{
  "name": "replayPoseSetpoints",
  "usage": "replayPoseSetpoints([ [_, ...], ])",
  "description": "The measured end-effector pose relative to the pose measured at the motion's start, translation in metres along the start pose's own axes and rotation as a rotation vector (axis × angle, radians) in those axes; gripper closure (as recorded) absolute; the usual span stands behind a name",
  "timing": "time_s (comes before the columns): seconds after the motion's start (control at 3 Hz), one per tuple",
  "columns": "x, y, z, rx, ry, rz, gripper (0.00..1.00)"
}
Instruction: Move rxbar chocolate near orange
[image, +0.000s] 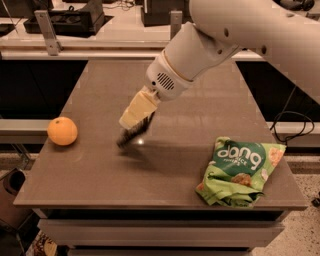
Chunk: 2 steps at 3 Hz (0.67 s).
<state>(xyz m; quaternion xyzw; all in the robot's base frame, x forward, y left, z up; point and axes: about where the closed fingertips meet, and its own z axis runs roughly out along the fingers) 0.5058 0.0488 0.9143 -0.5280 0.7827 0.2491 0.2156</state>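
Counter (100, 185) surface, brown and dully glossy, fills most of the camera view, with its front edge closest and a pale ledge beneath it. Nearest on it, toward the front right corner, lies a crumpled green snack bag (241, 172) with white "dang" lettering, flat on its back and well apart from everything else. Farther in, close to the left edge, sits the orange (62, 131), round and bright, resting alone on the bare top. To its right, about the middle of the counter, the rxbar chocolate (134, 132) shows as a dark, flat, blurred strip tilted with its lower end down toward the left; that end hangs just over a soft shadow, and I cannot tell whether it touches the surface. The bar is clear of the orange, with open counter between them, and lies nearer the fruit than the bag. The pincer (129, 124), with cream-coloured tips, is opening at the upper part of the bar and points down and to the left. Behind it the white arm (200, 50) rises up and to the right, out of the view at the top corner. Beyond the counter's far edge runs a lighter bench (75, 45) carrying dark equipment (70, 20), and a black cable (292, 120) loops down at the right.
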Motion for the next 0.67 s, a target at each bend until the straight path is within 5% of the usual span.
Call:
replayPoseSetpoints([
  [0.33,-0.001,0.0018,-0.0001,0.0,0.001,-0.004,0.0],
  [0.67,-0.001,0.0018,-0.0001,0.0,0.001,-0.004,0.0],
])
